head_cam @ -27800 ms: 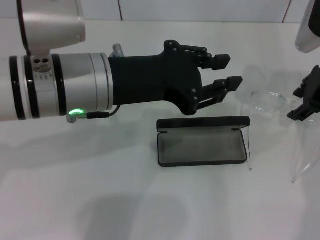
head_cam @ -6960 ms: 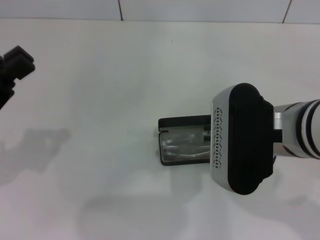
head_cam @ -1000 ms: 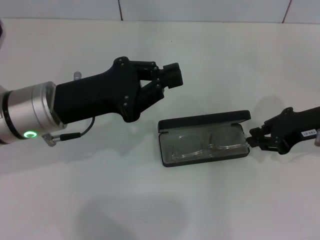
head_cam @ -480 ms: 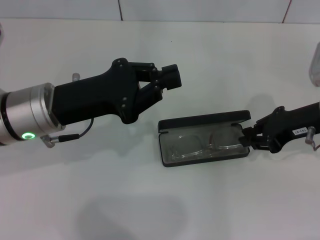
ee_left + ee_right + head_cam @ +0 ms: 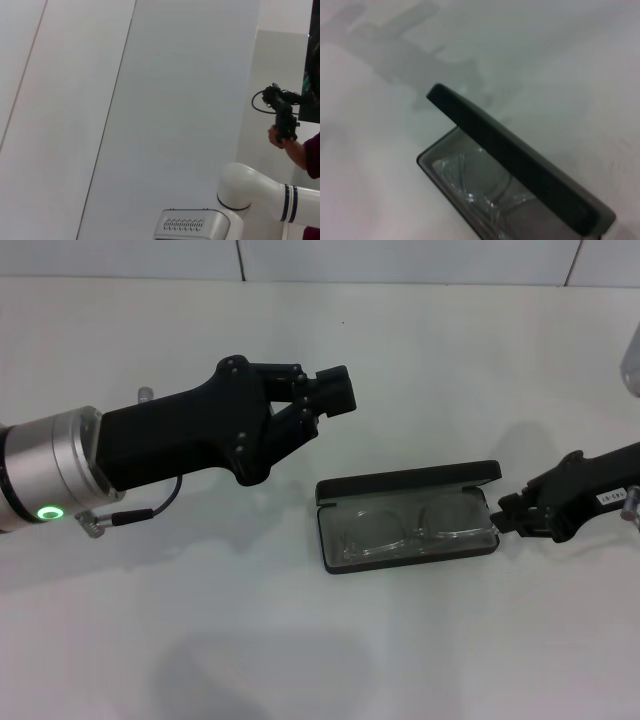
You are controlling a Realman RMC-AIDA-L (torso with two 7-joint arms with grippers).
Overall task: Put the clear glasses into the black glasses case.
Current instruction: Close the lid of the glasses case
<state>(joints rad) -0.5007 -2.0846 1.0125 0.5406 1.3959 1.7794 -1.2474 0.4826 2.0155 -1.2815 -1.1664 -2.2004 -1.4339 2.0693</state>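
My left gripper (image 5: 335, 392) looks like matt black plastic, and the wrist behind it is brushed silvery metal with glossy black rings. My right gripper (image 5: 505, 515), just beside the black glasses case (image 5: 405, 485), has the same dull black plastic look. The case is matt and smooth outside, its lining a soft grey. Inside it, the clear glasses (image 5: 410, 532) are glossy transparent plastic. Under the case, the table (image 5: 300, 640) is smooth, matt white.

My left gripper (image 5: 322, 398) hangs above the table w/ fingers pressed together, arm reaching in from the left. My right gripper (image 5: 510, 517) is low, fingers closed.
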